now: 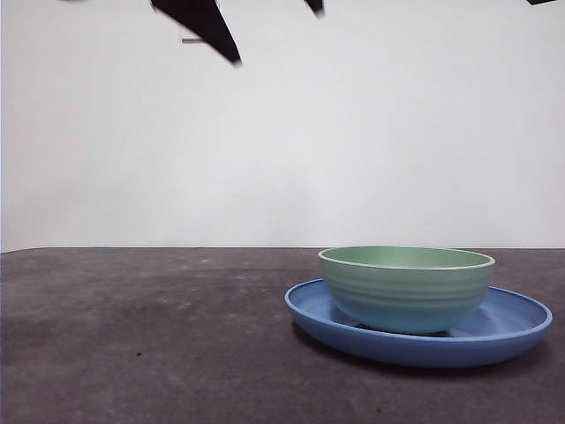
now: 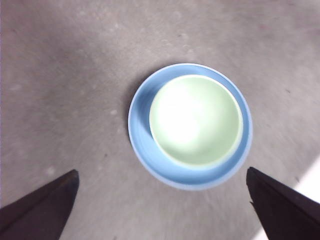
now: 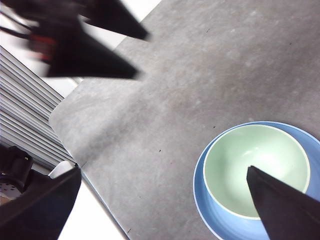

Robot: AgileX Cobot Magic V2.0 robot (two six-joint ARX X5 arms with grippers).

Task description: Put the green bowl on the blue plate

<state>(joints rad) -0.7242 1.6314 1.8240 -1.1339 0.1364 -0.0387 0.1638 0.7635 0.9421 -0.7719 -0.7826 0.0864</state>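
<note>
The green bowl (image 1: 406,287) stands upright inside the blue plate (image 1: 521,322) at the right of the dark table, and nothing touches it. High above them my left gripper (image 2: 161,171) is open and empty, with the bowl (image 2: 196,120) and plate (image 2: 142,145) showing between its jaws. My right gripper (image 3: 163,169) is open and empty too, raised off to one side of the bowl (image 3: 240,165) and plate (image 3: 200,200). The left arm's gripper (image 3: 95,45) appears blurred in the right wrist view. In the front view, black arm tips (image 1: 207,26) show only at the top edge.
The dark grey table mat (image 1: 141,336) stretches to the left of the plate. A plain white wall (image 1: 282,150) stands behind the table. In the right wrist view the mat's edge (image 3: 95,185) runs beside a light floor and grey slats (image 3: 25,100).
</note>
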